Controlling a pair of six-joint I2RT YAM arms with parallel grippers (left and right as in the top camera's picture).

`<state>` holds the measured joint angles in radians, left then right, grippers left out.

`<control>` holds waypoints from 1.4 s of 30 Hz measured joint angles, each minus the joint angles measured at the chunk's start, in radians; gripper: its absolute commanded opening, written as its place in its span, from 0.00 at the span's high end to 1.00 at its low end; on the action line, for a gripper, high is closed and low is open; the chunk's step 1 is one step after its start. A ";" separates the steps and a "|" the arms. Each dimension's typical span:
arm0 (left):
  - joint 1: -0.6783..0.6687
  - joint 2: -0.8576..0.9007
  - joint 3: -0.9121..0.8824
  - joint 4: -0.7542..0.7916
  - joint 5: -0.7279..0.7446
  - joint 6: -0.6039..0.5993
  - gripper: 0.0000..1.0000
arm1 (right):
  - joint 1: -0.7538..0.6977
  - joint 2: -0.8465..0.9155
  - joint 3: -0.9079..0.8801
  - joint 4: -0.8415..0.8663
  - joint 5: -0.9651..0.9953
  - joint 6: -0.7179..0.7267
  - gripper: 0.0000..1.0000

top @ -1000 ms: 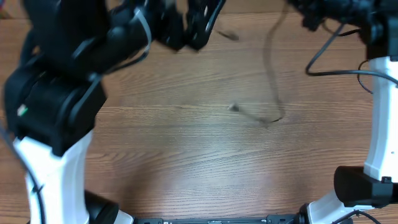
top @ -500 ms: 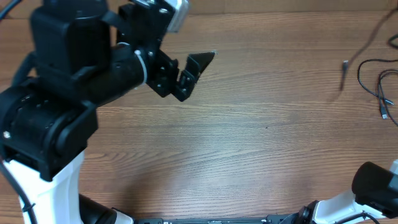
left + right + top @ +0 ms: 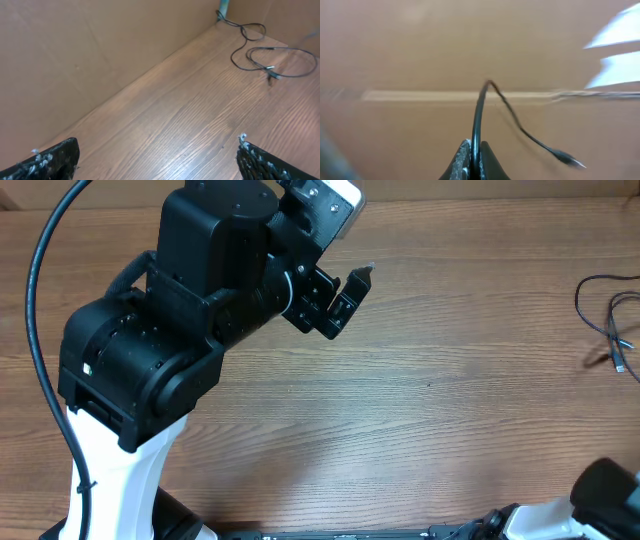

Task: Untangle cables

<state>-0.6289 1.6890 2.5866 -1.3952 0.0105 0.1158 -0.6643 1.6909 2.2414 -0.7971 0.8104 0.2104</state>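
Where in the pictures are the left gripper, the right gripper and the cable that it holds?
left gripper (image 3: 158, 145), left wrist view, the gap midway between its open fingertips.
right gripper (image 3: 473, 149), right wrist view, where its shut fingertips meet.
held cable (image 3: 478, 112), right wrist view, the cord just above the fingertips.

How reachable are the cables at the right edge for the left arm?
Probably yes: only bare table lies between the open left gripper and the cables. They sit far across, though, so it may be a stretch.
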 measured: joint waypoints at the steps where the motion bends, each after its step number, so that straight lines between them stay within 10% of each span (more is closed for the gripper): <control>1: 0.000 0.000 0.000 -0.003 -0.004 0.000 0.00 | -0.017 -0.009 0.000 0.012 0.013 0.003 0.96; 22: 0.000 0.000 0.000 -0.023 -0.024 0.000 0.01 | -0.122 0.064 0.022 0.075 -0.188 0.023 0.96; 37: 0.000 0.000 0.000 -0.025 -0.026 0.000 0.01 | -0.128 0.188 -0.554 0.177 -0.619 0.203 0.96; 38: 0.000 0.000 0.000 -0.025 -0.025 0.000 0.00 | -0.127 0.188 -0.582 0.191 -0.646 0.224 0.78; 39: 0.000 0.000 0.000 -0.025 -0.023 0.000 0.00 | -0.127 0.188 -0.605 0.198 -0.667 0.243 0.01; 42: -0.007 0.000 0.000 -0.029 -0.023 0.000 0.00 | -0.127 0.188 -0.652 0.202 -0.726 0.310 0.00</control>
<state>-0.6357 1.6894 2.5866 -1.4246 -0.0120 0.1158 -0.7914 1.8790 1.5894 -0.5953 0.0841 0.5205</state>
